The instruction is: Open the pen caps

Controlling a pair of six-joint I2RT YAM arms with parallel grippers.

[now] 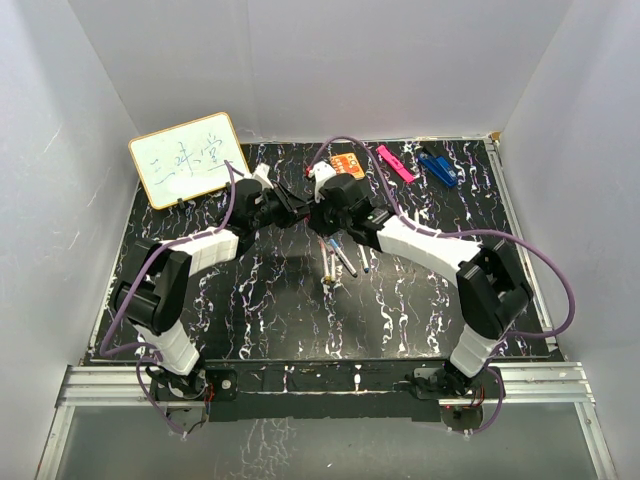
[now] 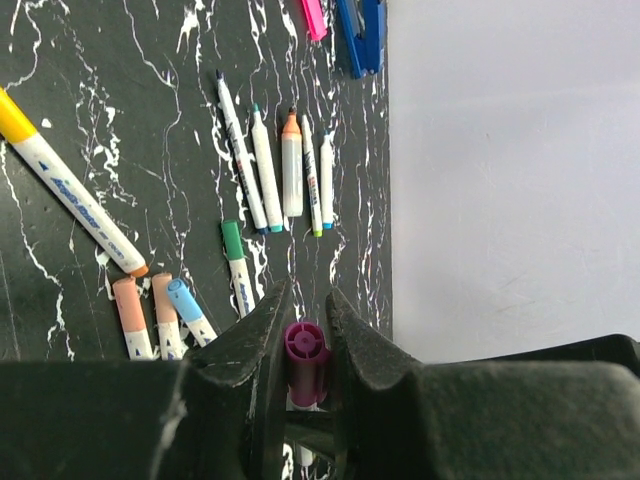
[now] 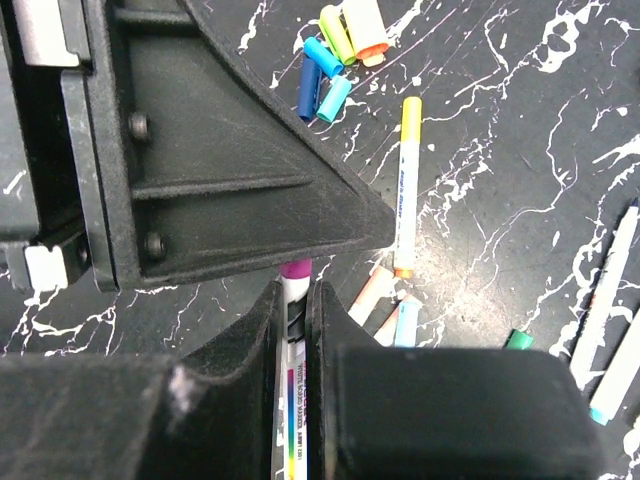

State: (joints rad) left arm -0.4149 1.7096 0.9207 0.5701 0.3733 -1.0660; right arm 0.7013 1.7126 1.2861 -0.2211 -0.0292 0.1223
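Both arms meet over the middle of the black marbled surface, working the same marker from two sides. The left end effector is clamped on the purple cap. You look straight down the cap's closed round end, which is pinched between the two fingers. The right end effector is squeezed tight on the white barrel of the purple pen, which runs up between its fingers toward the left one. A bit of purple shows right where the two meet, and I can't tell if the cap is off the tip or not.

Everything else is on the surface:
- A row of uncapped pens lies side by side a little right of the middle, tips showing.
- The yellow-ended pen lies on its own at an angle.
- Some pens have their caps on: a green one, and a peach, an orange and a light blue bunched together.
- A little pile of loose caps in dark blue, teal, yellow-green and orange sits close together near the yellow-ended pen.

At the back edge are the pink clip, the blue clip and the orange card. A whiteboard with writing leans at the back left.
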